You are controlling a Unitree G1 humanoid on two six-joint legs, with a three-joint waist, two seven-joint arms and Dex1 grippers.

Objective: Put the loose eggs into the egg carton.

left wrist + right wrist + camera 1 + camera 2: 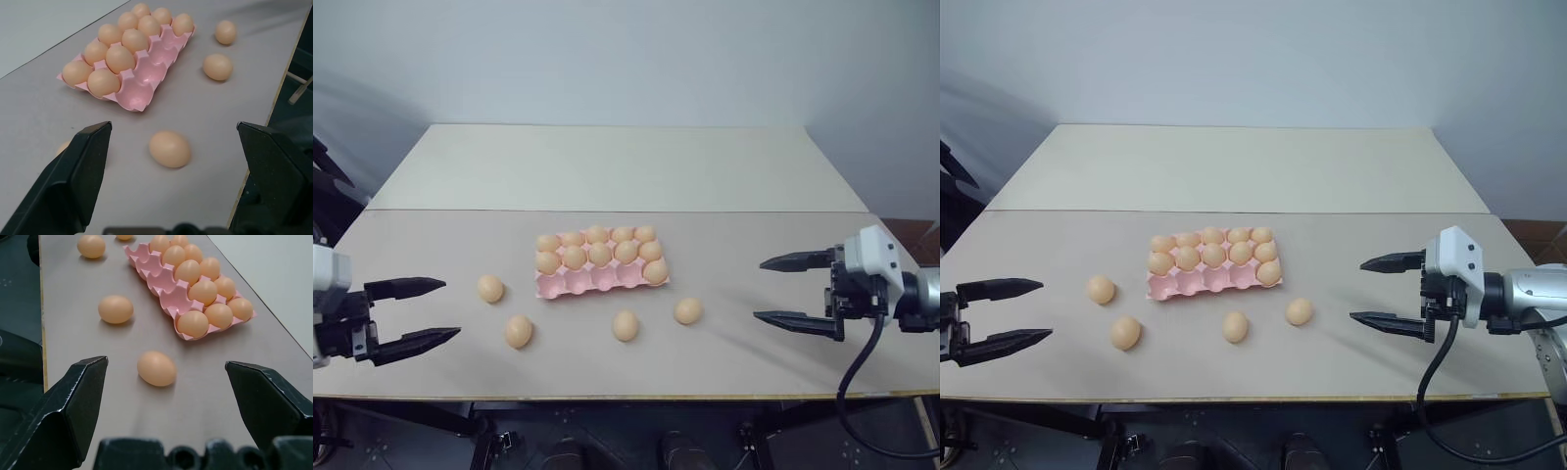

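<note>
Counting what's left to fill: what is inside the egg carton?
The egg carton holds eleven eggs: back and middle rows full, one at the near row's right end. Four near cups are empty.

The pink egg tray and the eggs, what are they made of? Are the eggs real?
The egg carton looks like moulded pulp or thin plastic: pale pink, matt, with soft rounded cups pressed into it. Which of the two I cannot tell. The loose eggs have smooth orange-tan shells with a faint sheen. They are all alike, so they could be real or plastic; the look leaves it open.
</note>
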